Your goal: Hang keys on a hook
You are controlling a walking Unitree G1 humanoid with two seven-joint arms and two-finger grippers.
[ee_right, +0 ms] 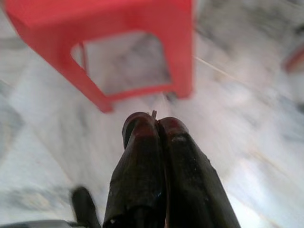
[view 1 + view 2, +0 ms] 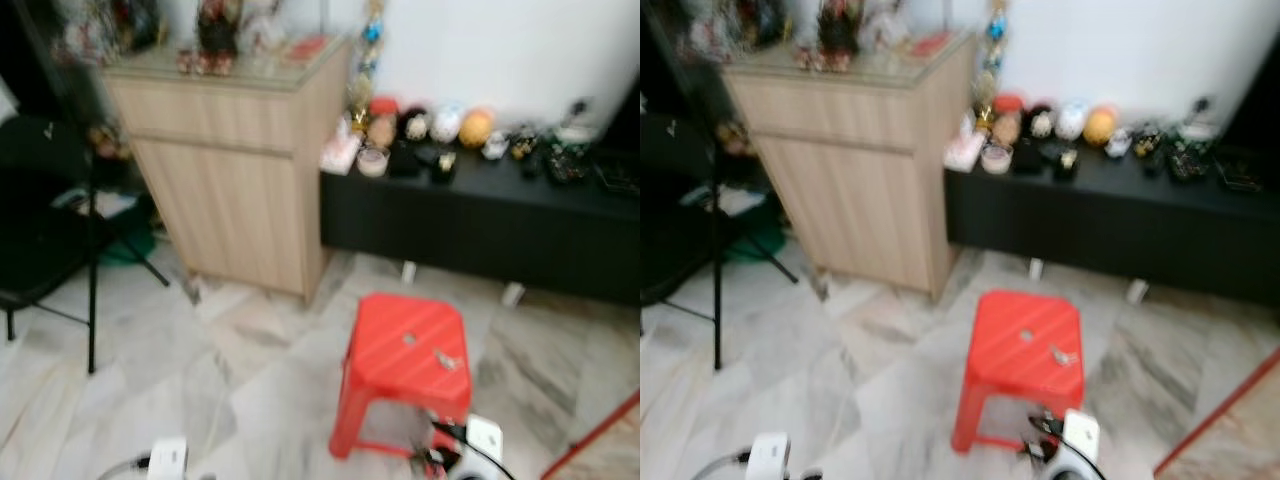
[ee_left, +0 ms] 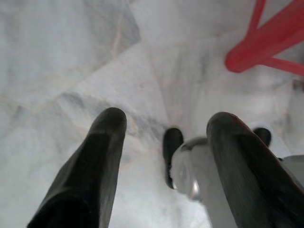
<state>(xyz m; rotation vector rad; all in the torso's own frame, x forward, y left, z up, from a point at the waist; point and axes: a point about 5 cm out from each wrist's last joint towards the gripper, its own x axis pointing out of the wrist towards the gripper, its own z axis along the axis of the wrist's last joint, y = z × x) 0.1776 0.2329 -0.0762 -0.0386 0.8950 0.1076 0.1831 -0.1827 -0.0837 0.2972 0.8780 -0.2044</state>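
A small bunch of keys [image 2: 445,358] lies on top of a red plastic stool [image 2: 405,350] that stands on the marble floor in front of me. My right gripper [image 1: 156,124] hangs low beside the stool [image 1: 102,19], pointing at its legs, with its two black fingers pressed together and a small thin thing between their tips. My left gripper [image 3: 166,123] hangs over the floor to the left, with its fingers [image 3: 107,128] apart and empty. Part of the stool's red frame [image 3: 266,42] lies beyond it.
A light wooden cabinet [image 2: 230,170] stands at the back left with ornaments on top. A low black bench [image 2: 480,225] with several trinkets runs along the white wall. A black chair and stand [image 2: 50,240] are at the left, and a red bar [image 2: 600,440] is at the bottom right.
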